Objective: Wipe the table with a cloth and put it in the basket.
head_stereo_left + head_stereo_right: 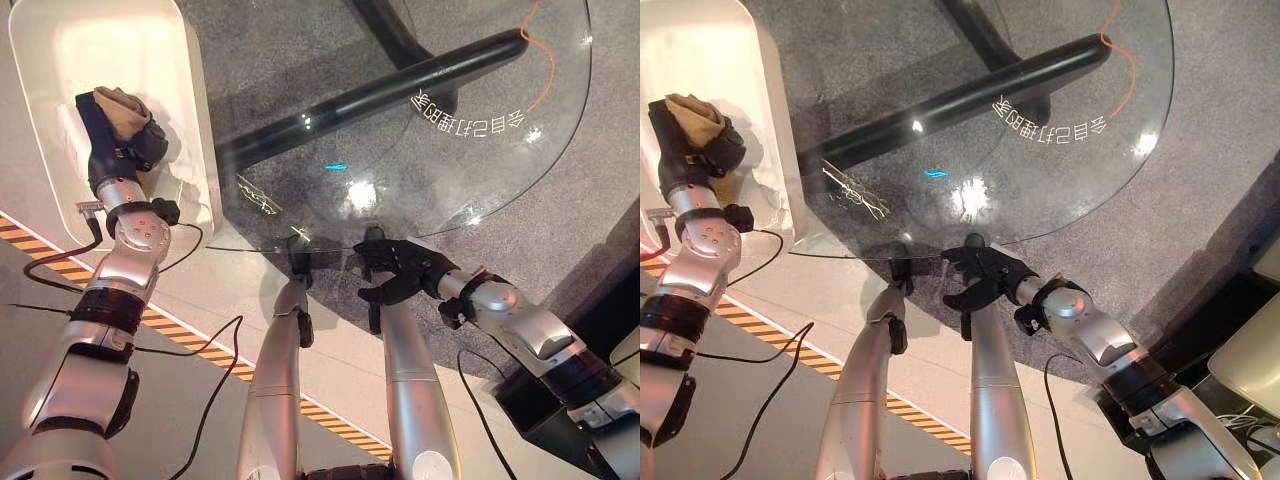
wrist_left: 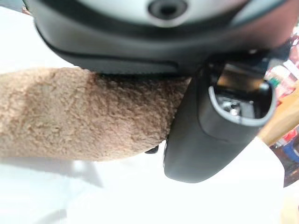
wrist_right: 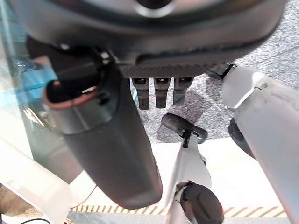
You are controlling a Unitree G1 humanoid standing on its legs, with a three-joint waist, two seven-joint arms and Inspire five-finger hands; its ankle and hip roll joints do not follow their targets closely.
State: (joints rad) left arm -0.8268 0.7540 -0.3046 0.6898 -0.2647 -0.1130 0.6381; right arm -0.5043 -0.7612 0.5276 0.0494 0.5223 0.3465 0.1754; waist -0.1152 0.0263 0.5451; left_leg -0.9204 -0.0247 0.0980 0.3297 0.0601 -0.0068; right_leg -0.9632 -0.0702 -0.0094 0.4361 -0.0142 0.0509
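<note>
A tan fluffy cloth (image 1: 118, 108) is bunched in my left hand (image 1: 125, 150), whose fingers and thumb are curled round it. That hand sits inside the white basket (image 1: 90, 50) at the far left, beside the table. In the left wrist view the cloth (image 2: 70, 112) is pinched under the palm against the thumb (image 2: 205, 135), with the basket's white floor just below. My right hand (image 1: 400, 270) hovers at the near edge of the round glass table (image 1: 420, 150), fingers relaxed and spread, holding nothing.
A black tube leg (image 1: 370, 95) runs under the glass, and an orange cable (image 1: 545, 50) lies near its far right rim. Yellow-black hazard tape (image 1: 200, 355) crosses the floor at the left. A dark box (image 1: 540, 400) stands low at the right.
</note>
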